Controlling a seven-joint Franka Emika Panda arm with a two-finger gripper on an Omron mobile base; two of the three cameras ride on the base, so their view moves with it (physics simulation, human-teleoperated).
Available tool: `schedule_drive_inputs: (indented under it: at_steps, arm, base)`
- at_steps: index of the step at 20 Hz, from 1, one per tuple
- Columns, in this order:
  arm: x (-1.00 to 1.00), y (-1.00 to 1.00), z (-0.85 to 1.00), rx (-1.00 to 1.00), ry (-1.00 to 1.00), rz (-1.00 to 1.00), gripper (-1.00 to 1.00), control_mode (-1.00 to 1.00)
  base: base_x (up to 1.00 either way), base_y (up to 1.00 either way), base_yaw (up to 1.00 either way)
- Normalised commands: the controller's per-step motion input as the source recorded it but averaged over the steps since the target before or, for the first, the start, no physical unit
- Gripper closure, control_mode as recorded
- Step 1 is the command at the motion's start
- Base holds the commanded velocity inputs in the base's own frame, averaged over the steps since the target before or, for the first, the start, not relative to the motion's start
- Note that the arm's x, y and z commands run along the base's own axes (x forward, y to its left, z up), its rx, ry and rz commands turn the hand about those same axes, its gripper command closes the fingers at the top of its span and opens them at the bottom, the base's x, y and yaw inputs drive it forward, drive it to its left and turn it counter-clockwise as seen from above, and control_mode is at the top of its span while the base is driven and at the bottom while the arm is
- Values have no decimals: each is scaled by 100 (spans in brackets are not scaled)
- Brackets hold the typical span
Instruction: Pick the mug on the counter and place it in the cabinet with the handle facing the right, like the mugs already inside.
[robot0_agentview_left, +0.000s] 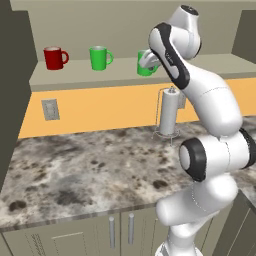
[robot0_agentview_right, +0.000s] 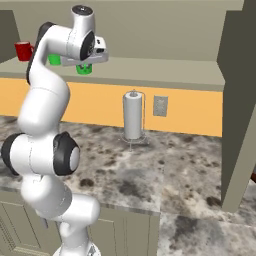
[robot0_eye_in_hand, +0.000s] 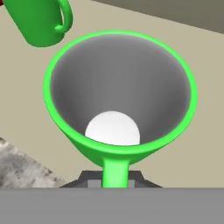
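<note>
The hand (robot0_agentview_left: 148, 61) is up at the cabinet (robot0_agentview_left: 125, 20), over the shelf board (robot0_agentview_left: 85, 74), with its fingers clamped on the mug (robot0_eye_in_hand: 120, 94). From the left base camera the mug (robot0_agentview_left: 144, 67) shows as a green patch just behind and below the hand; from the right base camera it (robot0_agentview_right: 83, 68) hangs just under the hand (robot0_agentview_right: 90, 59). Whether its base touches the board cannot be told.

The hand camera looks straight down into the mug's open mouth, grey inside with a pale round bottom. The handle (robot0_eye_in_hand: 115, 171) points toward the hand, at the near rim, and runs down between the fingertips, which are mostly hidden by it.

Beyond the held mug, to one side of it on the shelf, stands a second green mug (robot0_agentview_left: 100, 57), and further along the same way a red mug (robot0_agentview_left: 54, 57); both have their handles turned toward the hand's side. In the hand camera the second green mug (robot0_eye_in_hand: 41, 22) sits just past the held one's rim, apart from it.

Well below the hand lies the worktop (robot0_agentview_left: 75, 170), with a paper towel holder (robot0_agentview_left: 169, 112) standing on it almost under the hand.
</note>
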Motion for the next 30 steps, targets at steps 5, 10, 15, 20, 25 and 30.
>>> schedule_drive_inputs:
  at_steps: [5,10,15,20,25,30]
  arm:
    - [9,-5,-10,2,2,14,100,-100]
    - [0,-7,-12,2,0,19,100,-100]
    - [0,-4,-11,0,0,25,100,-100]
    - [5,-5,-10,0,0,24,100,-100]
    - [16,0,-6,0,0,18,-100,-100]
    - [13,2,0,0,1,12,-100,-100]
  base:
    - [0,0,0]
    - [0,0,0]
    - [0,0,0]
    - [0,0,0]
    - [0,0,0]
    - [0,0,0]
